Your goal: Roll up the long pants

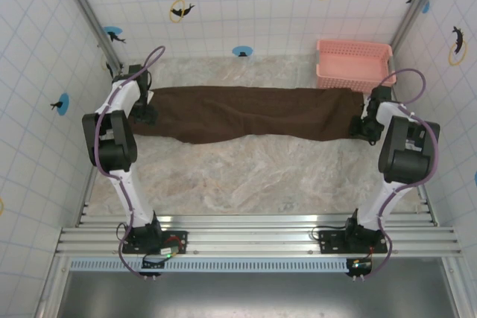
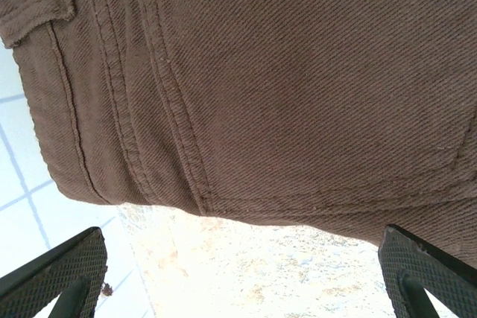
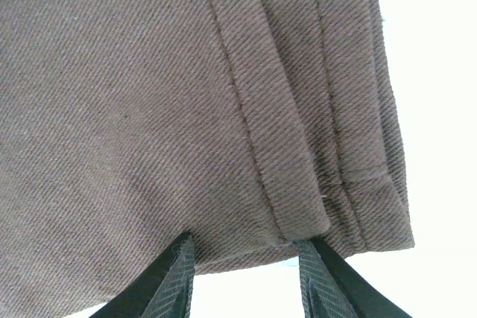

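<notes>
Brown twill, folded lengthwise into one long band, was laid flat on the tabletop (image 1: 253, 176). The long pants (image 1: 246, 113) were placed just on the near side of the pink basket (image 1: 354, 80), with their hem end just beside its front wall and the rest stretched well away from it to the left. The long axis was thus set side to side, with the waistband (marked by a belt loop (image 2: 41, 14)) pointed away from the basket and the hems (image 3: 298, 214) pointed toward it.

The left hand (image 1: 145, 113) was held wide open over the waistband end, well apart from the basket, with nothing gripped. The right hand (image 1: 365, 126) was set at the hem end beside the basket, its jaws standing partway apart at the cloth's edge. The hem was not yet pinched.

Two risks were judged likely. If only the top layer were caught, the roll might be started crooked and the layers skewed. With the waistband end unheld, the band might be dragged rather than rolled, or pushed against the basket.
</notes>
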You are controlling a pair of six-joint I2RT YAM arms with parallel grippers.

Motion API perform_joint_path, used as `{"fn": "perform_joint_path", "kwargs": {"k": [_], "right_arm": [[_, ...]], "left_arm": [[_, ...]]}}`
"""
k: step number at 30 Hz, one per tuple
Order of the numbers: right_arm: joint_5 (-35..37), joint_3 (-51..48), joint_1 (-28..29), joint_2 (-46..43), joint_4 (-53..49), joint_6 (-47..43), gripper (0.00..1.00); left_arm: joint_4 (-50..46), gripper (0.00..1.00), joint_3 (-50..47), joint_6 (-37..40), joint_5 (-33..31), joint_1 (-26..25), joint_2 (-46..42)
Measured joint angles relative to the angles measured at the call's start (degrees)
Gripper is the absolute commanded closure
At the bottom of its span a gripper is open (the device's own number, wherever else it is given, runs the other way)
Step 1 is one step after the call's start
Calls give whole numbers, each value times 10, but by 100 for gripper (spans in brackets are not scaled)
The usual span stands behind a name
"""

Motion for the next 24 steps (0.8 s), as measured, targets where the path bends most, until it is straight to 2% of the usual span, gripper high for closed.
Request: {"fn": "perform_joint_path", "kwargs": {"k": [3,8,12,24], "right_arm": [[1,0,-6,0,1,1,68],[4,0,-17,0,3,5,88],[2,0,-28,0,6,12,100],[3,-23,-83,-24,11,12,100]], "left_arm": [[3,4,0,0,-3,0,7],[5,4,-2,0,-11,0,22],[5,4,-3,0,-15,3,30],[5,4,-14,0,-18,8,37]]}}
